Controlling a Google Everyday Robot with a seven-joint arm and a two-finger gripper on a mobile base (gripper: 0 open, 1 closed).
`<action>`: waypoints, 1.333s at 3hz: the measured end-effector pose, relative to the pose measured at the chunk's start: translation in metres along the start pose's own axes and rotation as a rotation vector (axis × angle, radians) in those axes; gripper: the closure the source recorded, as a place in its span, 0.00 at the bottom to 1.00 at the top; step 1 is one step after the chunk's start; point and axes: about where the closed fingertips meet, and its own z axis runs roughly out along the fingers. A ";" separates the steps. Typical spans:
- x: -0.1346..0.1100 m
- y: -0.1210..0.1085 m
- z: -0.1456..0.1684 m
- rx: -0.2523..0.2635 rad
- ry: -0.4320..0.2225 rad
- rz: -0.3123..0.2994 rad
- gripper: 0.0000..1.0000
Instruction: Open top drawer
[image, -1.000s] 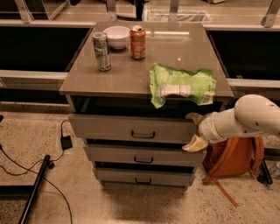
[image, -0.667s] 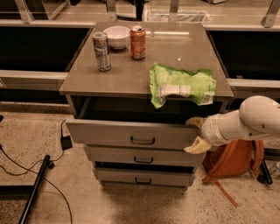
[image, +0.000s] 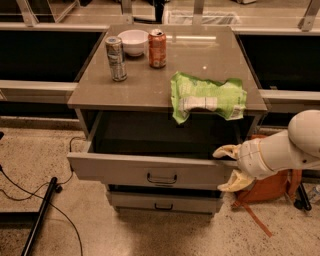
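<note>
The top drawer (image: 120, 169) of the grey-beige cabinet is pulled out, its dark inside showing, with its small dark bar handle (image: 161, 178) in the middle of the front. My gripper (image: 228, 167) is at the right end of the drawer front. Its cream fingers (image: 225, 151) are spread, the upper one lying over the front panel's top rim and the lower one by its bottom corner. The jaws are open around the panel end.
On the cabinet top (image: 145, 87) lie a green packet (image: 207, 97), overhanging the front edge, a silver can (image: 116, 58), an orange can (image: 157, 48) and a white bowl (image: 133, 41). Two lower drawers (image: 162, 202) are shut. An orange bag (image: 267, 187) stands right; cables (image: 30, 192) lie left.
The top drawer has slid further out toward the camera, and my gripper has moved with its right end. The camera view has not moved.
</note>
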 end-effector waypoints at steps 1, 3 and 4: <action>-0.015 0.025 -0.017 -0.070 -0.005 -0.064 0.38; -0.021 0.028 -0.027 -0.096 0.037 -0.065 0.10; -0.012 0.020 0.002 -0.115 0.090 -0.003 0.01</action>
